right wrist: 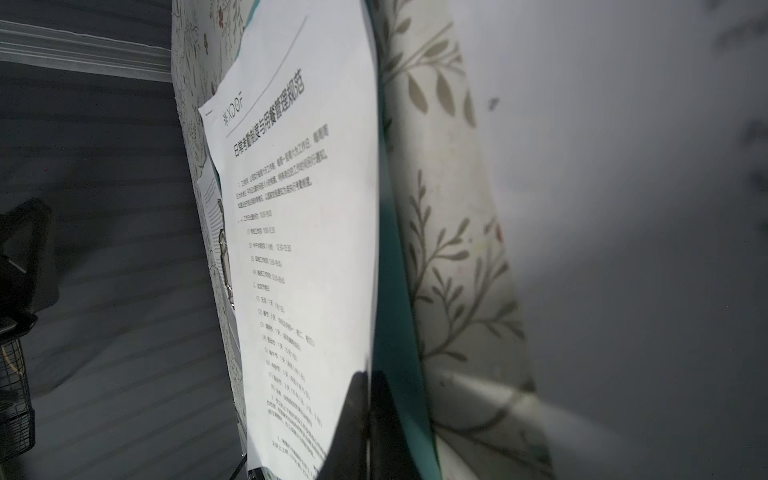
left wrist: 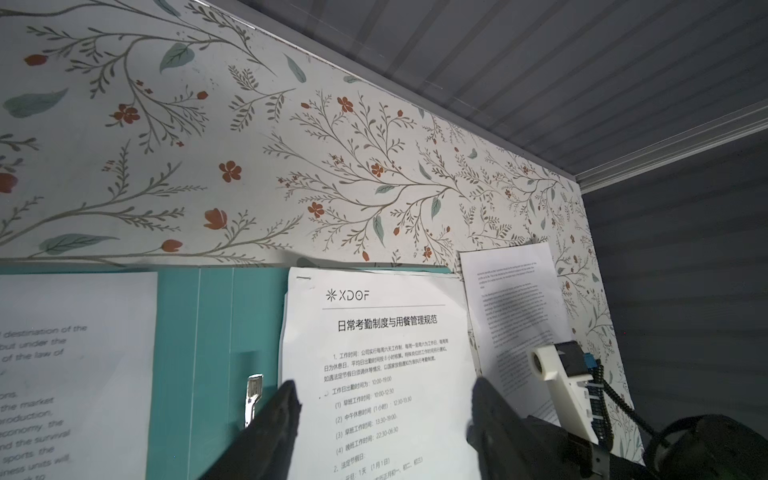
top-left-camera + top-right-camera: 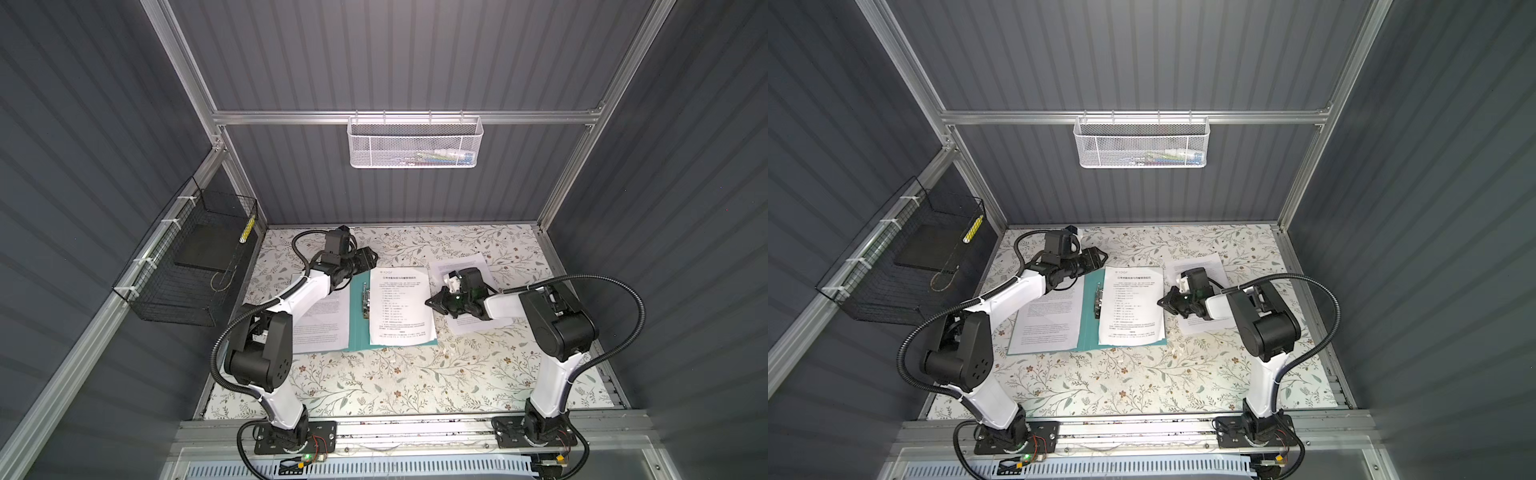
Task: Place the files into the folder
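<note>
Both arms are built of white links [image 3: 309, 297] and black joint housings [image 3: 266, 345]. A black ribbed hose [image 3: 217, 353] is led along each arm and fastened with white ties. Black base plates [image 3: 326, 432] with screws are seen, with thin red wires beside them. The fingers [image 2: 278, 428] of the left gripper [image 2: 386, 384] are matt black. A white plastic mount [image 2: 559, 370] is fixed at the right wrist.

In both top views the folder [image 3: 358, 334] lies open on the middle of the table [image 3: 374, 382]. The right sheet [image 3: 401, 307] lies on its right half and the left sheet [image 3: 322, 328] over its left half, with the clip [image 3: 365, 301] between them. The loose sheet [image 3: 457, 262] lies on the table further right.
</note>
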Robot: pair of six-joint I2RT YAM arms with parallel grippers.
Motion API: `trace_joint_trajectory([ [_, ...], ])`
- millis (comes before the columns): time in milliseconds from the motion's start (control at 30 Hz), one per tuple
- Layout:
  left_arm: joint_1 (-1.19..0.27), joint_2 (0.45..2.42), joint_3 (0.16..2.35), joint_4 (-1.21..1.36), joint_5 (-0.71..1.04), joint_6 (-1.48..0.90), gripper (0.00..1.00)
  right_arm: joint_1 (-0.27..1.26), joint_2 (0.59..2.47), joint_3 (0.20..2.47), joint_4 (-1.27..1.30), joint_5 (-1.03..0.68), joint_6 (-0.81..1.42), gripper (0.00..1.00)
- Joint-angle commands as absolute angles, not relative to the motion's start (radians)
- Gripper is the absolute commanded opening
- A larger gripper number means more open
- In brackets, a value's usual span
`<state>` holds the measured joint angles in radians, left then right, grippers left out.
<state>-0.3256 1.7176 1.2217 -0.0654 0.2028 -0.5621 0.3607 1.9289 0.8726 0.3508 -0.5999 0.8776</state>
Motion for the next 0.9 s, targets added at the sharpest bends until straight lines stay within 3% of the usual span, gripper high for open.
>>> trace_joint_trajectory([
  [0,-0.328,1.736,1.243,-0.066,0.218,-0.575,0.67,0.358,1.954,0.876,0.353,-0.611,0.868,0.0],
  [867,-0.337,1.752,1.259,-0.076,0.216,-0.577,0.67,0.354,1.99,0.904,0.331,-0.635,0.847,0.0],
])
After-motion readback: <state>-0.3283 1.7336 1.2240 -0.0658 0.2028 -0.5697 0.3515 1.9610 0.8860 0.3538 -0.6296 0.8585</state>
